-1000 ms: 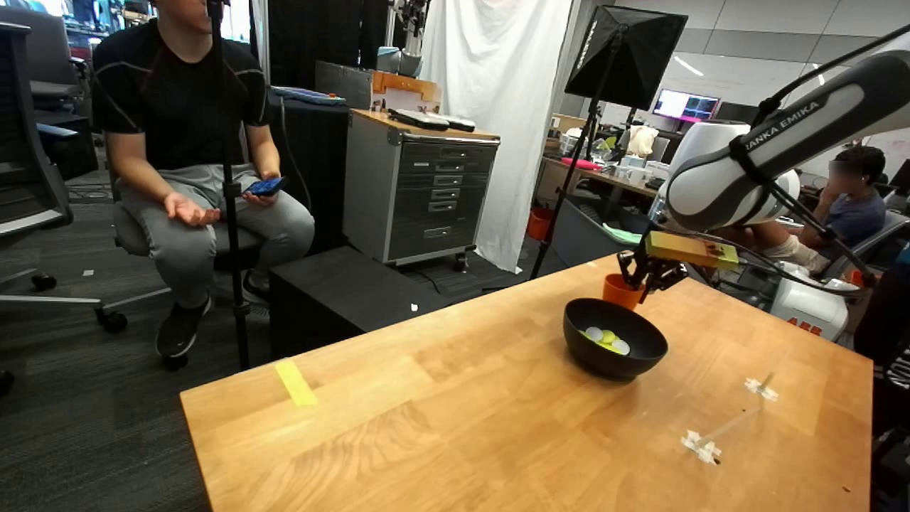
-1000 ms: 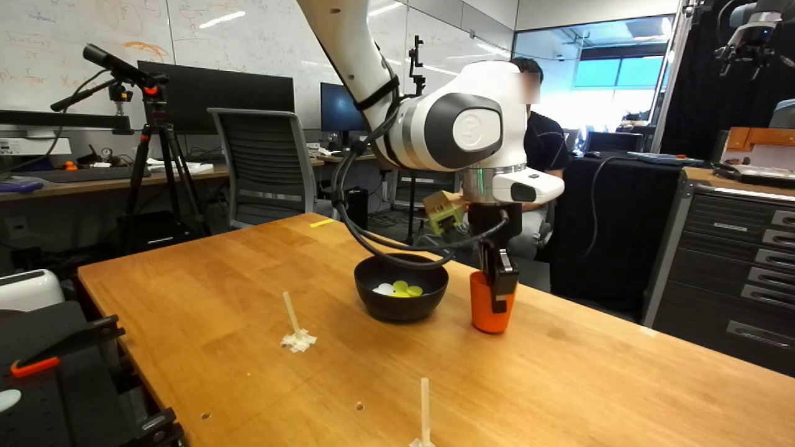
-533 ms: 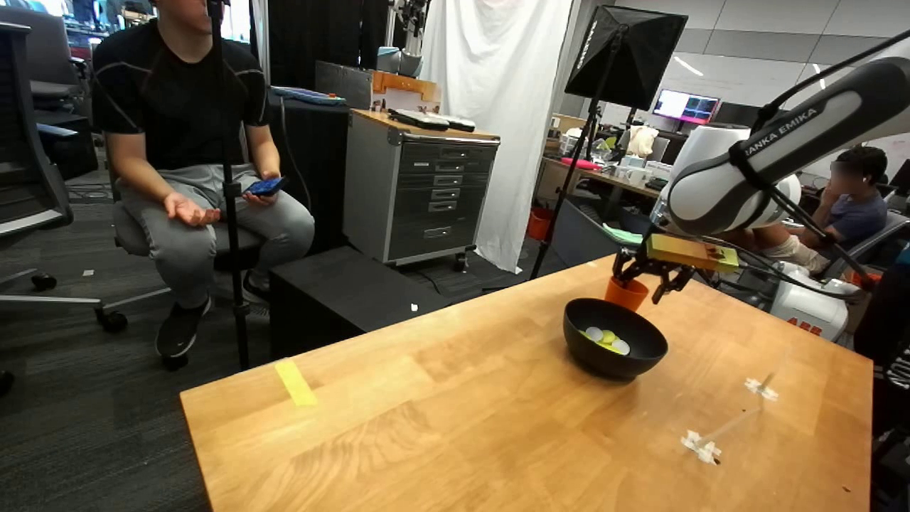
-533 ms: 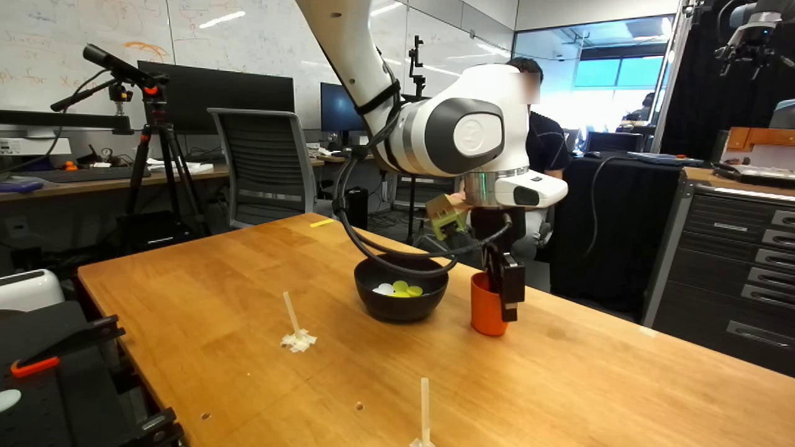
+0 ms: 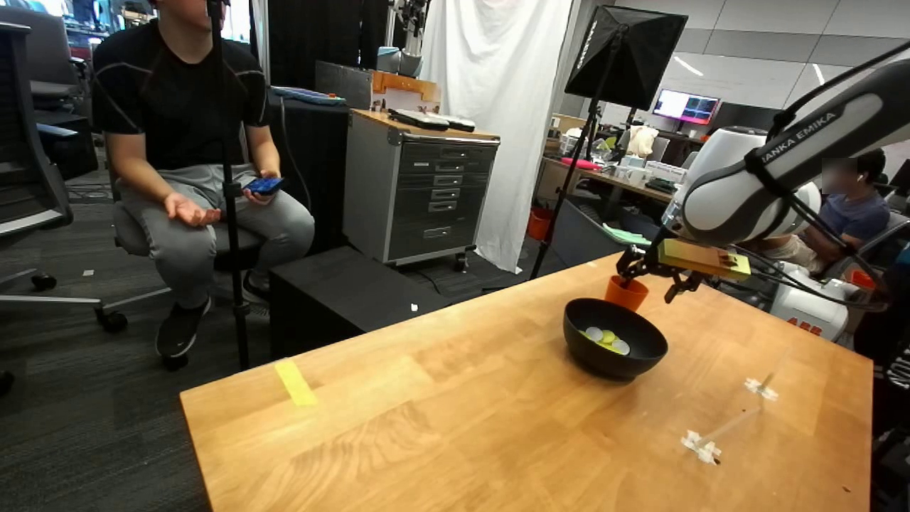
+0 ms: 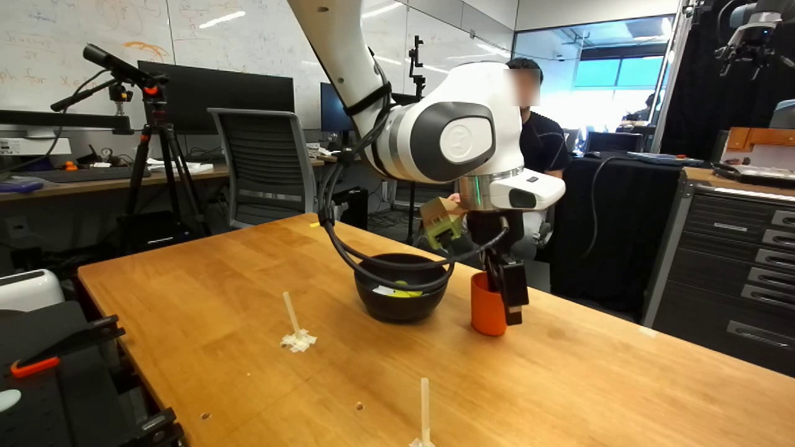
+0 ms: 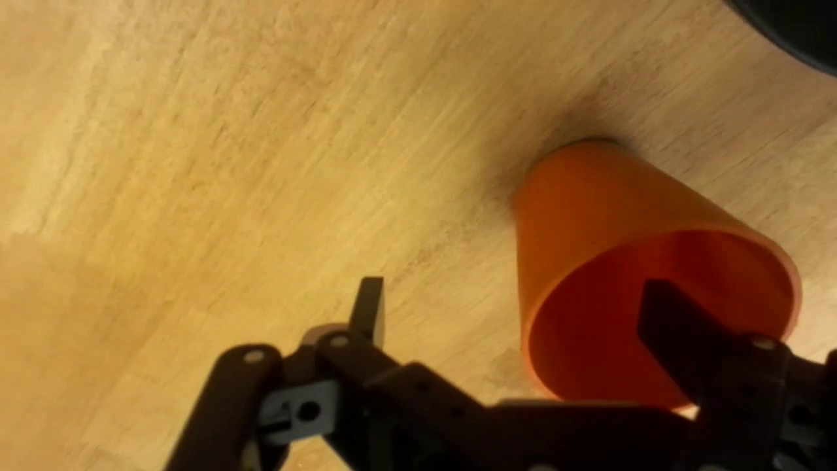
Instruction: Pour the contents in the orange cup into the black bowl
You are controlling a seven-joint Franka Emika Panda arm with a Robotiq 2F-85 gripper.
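The orange cup [image 6: 487, 313] stands upright on the table beside the black bowl [image 6: 397, 310]. White and yellow round bits, the contents [image 5: 610, 340], lie inside the bowl. In the wrist view my gripper [image 7: 513, 291] is open, with its jaws wide apart across the near side of the cup [image 7: 582, 203]. One of the fingers [image 7: 680, 333] reaches over the cup's mouth, while the opposite one is outside above the table. No bits show in the visible part of the cup's interior. Only the rim of the bowl [image 7: 794, 36] enters that view's corner.
The wooden table [image 5: 441, 427] carries two thin pale sticks, one [image 6: 425, 403] taped near its front and another [image 6: 290, 313] farther back. Dark arm cables [image 6: 348, 245] hang down in front of the bowl. A person [image 5: 185, 142] sits beyond the table.
My gripper has opened, letting go of the cup's wall, and has drawn slightly away. The cup has shifted a little and stays standing. The bowl has not moved.
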